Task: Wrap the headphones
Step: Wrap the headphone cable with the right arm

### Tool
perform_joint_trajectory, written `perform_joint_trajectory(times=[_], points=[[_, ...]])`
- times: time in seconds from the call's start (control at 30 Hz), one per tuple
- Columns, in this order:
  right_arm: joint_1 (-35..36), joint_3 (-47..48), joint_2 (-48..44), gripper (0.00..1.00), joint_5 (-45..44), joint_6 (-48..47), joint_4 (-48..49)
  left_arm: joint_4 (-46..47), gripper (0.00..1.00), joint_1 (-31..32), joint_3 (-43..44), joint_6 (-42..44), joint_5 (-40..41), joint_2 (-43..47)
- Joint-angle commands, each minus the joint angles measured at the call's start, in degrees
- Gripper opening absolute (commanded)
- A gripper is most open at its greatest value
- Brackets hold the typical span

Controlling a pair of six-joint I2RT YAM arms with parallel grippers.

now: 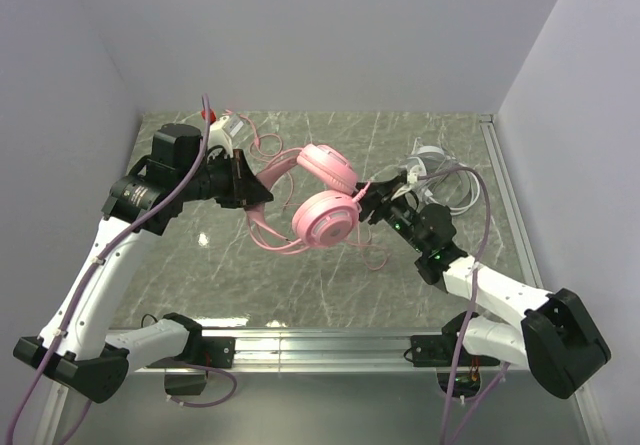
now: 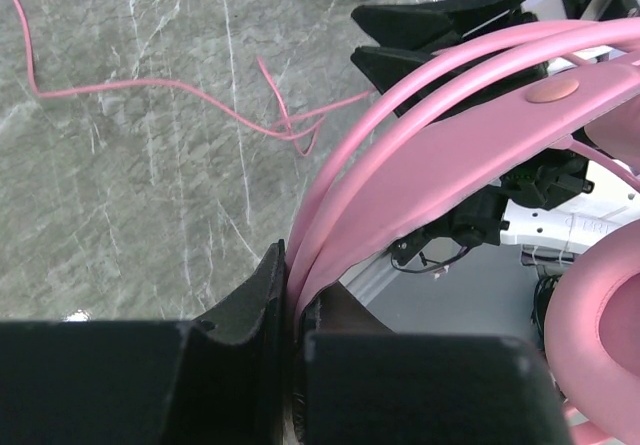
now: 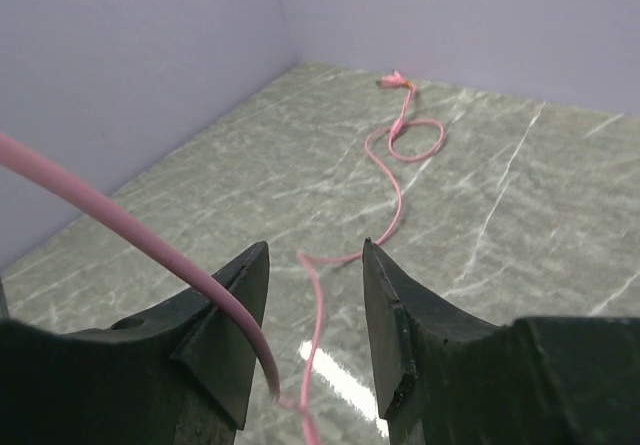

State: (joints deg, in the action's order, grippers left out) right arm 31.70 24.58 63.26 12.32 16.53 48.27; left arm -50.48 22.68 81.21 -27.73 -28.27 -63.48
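The left gripper (image 2: pixel 290 300) is clenched on the band (image 2: pixel 450 155) of the pink headphones (image 1: pixel 325 215), suspending them above the table (image 1: pixel 300 295) so the right gripper (image 3: pixel 315 255), jaws parted around the cord (image 3: pixel 130 223), can presumably wind it.

No legible txt, no labels, brands, nos. or signs readable in any view

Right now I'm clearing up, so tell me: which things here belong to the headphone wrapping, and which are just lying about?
Job: pink headphones, their pink cord.
Lying about: white-grey corded bundle, rig parts, purple arm cables, metal rail.
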Motion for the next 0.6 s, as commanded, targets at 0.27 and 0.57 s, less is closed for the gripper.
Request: perform_joint_trajectory(times=[0.27, 0.57], points=[[0.0, 6.0, 3.4, 0.56, 3.2, -1.8, 5.5, 2.6, 0.01, -0.2, 1.6, -1.0, -3.9, 0.9], [2.1, 5.7, 6.2, 0.58, 6.8, 0.4, 9.4, 3.9, 0.00, -0.2, 2.0, -2.2, -3.7, -0.9]])
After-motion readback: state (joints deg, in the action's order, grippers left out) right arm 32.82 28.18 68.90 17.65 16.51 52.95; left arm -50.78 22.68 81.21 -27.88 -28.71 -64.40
